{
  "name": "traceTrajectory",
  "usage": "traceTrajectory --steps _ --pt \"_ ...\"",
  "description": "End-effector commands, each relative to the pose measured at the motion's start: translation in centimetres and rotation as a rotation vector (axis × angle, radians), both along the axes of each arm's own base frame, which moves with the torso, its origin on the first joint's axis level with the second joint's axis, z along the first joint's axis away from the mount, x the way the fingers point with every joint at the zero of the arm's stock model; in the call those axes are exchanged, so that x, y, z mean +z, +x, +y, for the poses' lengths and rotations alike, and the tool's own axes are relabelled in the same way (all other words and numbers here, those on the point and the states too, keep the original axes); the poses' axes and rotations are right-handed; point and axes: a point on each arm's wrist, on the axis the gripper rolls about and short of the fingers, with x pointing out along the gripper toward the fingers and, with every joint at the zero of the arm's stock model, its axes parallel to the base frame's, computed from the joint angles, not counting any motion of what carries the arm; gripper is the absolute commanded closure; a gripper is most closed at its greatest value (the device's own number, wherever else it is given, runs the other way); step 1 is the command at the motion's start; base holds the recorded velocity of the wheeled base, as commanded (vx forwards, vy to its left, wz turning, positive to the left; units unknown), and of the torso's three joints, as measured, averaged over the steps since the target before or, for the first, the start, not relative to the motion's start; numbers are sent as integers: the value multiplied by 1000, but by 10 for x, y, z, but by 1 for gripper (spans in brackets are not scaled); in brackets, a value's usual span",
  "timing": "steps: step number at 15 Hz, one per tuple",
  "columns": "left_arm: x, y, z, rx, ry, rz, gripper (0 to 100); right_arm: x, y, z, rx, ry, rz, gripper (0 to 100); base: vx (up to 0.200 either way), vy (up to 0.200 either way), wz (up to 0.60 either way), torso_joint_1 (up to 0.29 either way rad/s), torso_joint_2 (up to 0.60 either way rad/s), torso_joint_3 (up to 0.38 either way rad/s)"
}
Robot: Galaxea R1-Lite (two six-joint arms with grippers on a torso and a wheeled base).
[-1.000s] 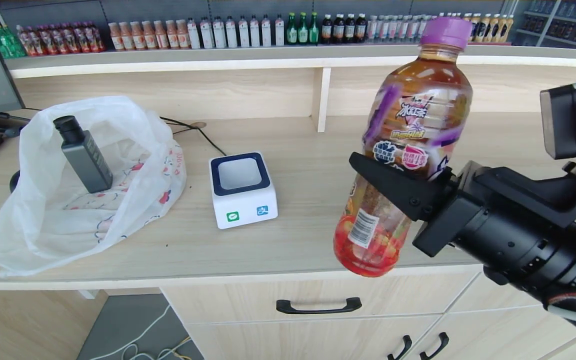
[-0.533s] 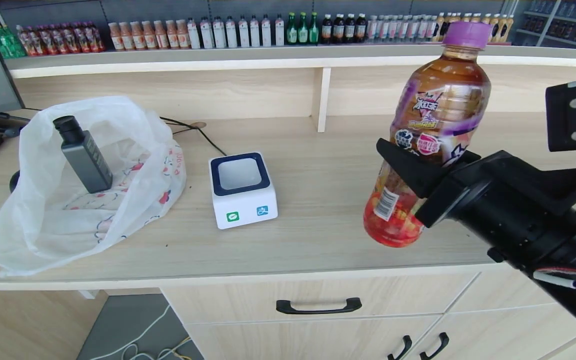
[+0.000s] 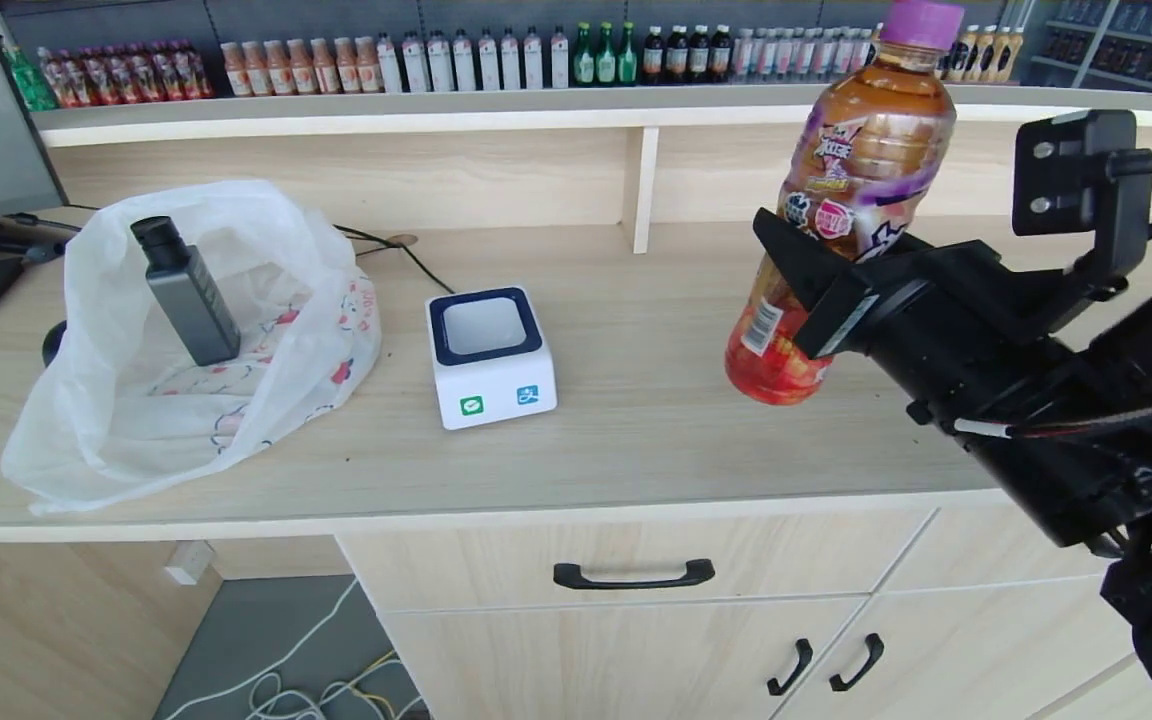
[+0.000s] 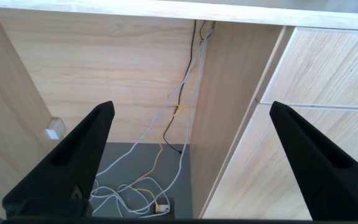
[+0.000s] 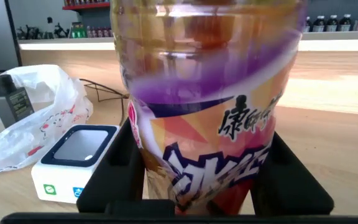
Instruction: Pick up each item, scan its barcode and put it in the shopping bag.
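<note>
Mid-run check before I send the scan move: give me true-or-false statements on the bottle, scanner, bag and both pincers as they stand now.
1. The right pincer grips the plastic drink bottle with a purple cap. True.
2. That bottle hangs directly over the white cube-shaped scanner. False: it is off to the scanner's right, apart from it.
3. The translucent white plastic shopping bag holds nothing. False: a dark grey flask with a black cap stands inside.
4. The left pincer is open and holds nothing. True.
5. The drink bottle is held upside down. False: its cap points up, the bottle slightly tilted.
</note>
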Motion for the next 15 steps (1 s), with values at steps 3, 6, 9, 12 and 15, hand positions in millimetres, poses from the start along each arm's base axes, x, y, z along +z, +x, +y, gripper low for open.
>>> traceTrajectory --steps 3,6,9,12,15 --pt "0 0 0 0 0 -1 0 4 4 1 -8 21 -27 100 0 0 0 0 0 0" --pt "0 0 0 0 -1 -1 0 6 6 -2 -21 34 -32 100 0 133 0 6 3 0" --pt "0 0 0 0 -3 -1 0 6 6 -2 -23 47 -25 100 0 200 0 6 4 6" --pt "0 0 0 0 -3 -1 0 7 5 -2 -23 49 -28 100 0 200 0 -2 -1 1" --pt "0 0 0 0 -3 -1 0 9 3 -4 -19 52 -35 100 0 200 0 1 1 4"
